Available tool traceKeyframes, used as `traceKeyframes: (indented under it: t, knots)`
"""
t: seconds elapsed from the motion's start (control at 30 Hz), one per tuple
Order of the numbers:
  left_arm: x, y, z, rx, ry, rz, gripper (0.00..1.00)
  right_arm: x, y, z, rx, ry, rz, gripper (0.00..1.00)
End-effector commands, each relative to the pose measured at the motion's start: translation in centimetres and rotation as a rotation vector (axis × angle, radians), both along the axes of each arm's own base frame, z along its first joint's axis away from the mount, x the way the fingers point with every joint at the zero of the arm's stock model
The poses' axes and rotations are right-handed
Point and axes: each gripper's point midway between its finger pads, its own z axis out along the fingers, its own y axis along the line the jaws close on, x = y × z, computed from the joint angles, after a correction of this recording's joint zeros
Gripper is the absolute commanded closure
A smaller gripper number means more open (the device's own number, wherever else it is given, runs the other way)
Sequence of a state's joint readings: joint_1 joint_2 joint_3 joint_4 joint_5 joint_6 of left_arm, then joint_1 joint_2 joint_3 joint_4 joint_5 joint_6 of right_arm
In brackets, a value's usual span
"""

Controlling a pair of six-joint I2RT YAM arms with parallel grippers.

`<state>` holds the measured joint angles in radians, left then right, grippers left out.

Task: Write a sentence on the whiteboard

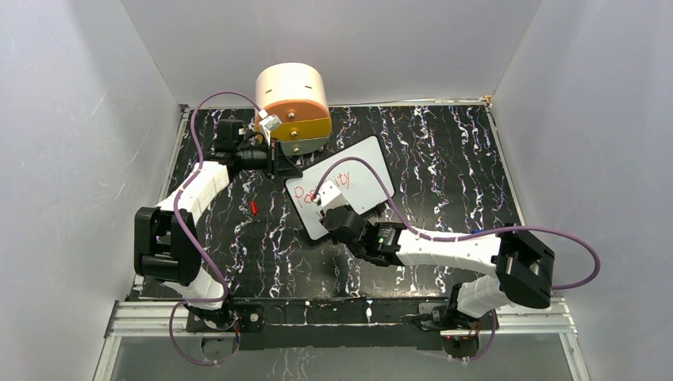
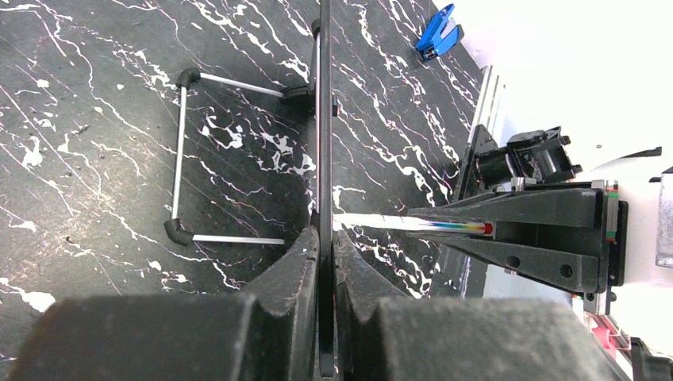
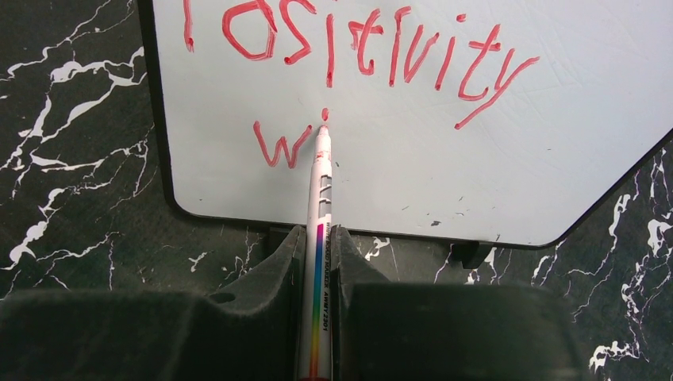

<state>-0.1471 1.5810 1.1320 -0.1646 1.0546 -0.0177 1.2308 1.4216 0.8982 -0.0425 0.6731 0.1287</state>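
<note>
Clamping the marker (image 3: 320, 182) in the right tool (image 3: 317, 236), setting its tip on the whiteboard (image 3: 492, 159) at twelve o'clock, right by the "wi" of the sentence (image 3: 357, 48). Pinching the board's rim tight in the left tool (image 2: 325, 242), propping it in the middle of the surface (image 1: 444, 159). Calling for light, even pressure and letters stepping toward three o'clock. Catching the wire stand (image 2: 181, 151) only from the left wrist, the lettering clearly only from the right.

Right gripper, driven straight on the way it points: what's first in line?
The whiteboard: the marker in the right gripper has its tip at the board, by the red lettering, so contact looks immediate.
</note>
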Motion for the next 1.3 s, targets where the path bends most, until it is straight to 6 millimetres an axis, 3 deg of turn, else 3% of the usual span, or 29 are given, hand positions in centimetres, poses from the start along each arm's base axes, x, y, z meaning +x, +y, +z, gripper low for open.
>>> traceKeyframes:
  t: [0.0, 0.47, 0.8, 1.27]
  knots:
    - [-0.2, 0.6, -3.0, 0.082, 0.066, 0.038, 1.00, 0.3, 0.6, 0.4, 0.032, 0.001, -0.016, 1.00]
    - [-0.1, 0.6, -3.0, 0.081, 0.070, 0.038, 1.00, -0.8, -0.4, -1.6, -0.065, 0.081, 0.000, 1.00]
    - [-0.1, 0.6, -3.0, 0.083, 0.068, 0.038, 1.00, 0.0, -0.6, 1.3, 0.033, 0.003, -0.032, 1.00]
    - [-0.2, 0.6, -3.0, 0.082, 0.068, 0.037, 1.00, 1.3, -0.2, 1.7, 0.063, -0.034, -0.064, 1.00]
